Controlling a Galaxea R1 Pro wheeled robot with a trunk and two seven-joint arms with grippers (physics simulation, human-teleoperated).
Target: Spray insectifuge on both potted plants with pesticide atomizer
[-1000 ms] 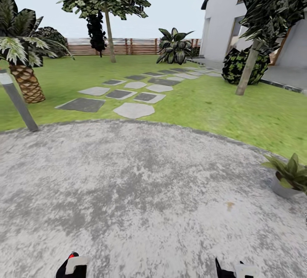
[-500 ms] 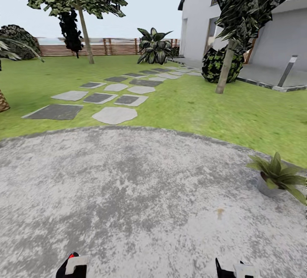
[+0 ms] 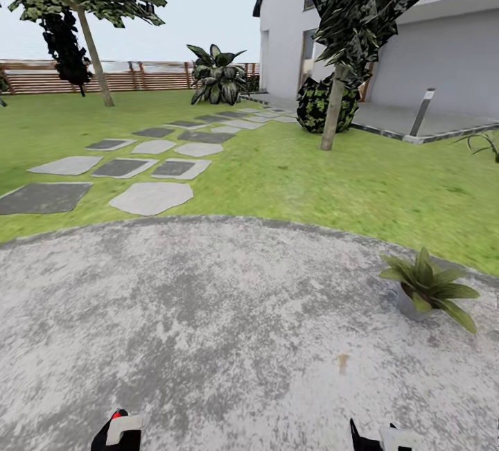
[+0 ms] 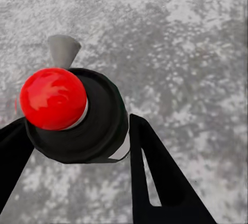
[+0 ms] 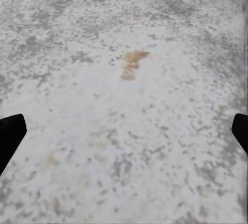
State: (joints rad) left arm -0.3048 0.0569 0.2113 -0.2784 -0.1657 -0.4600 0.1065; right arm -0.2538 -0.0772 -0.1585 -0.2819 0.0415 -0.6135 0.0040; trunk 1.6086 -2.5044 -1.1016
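Swung rightward since the earlier frame, sliding one potted plant (image 3: 424, 289) toward centre, at the stone patio's (image 3: 208, 326) right edge by the lawn (image 3: 291, 174). Left gripper (image 4: 77, 146) jaws closed around a black red-capped object (image 4: 72, 113). Right gripper (image 5: 124, 131) jaws spread wide, empty.

No lettering, number, brand or sign can be read anywhere out here: not on the white house wall (image 3: 284, 35), nor on the brown slatted wooden fence (image 3: 138, 77).
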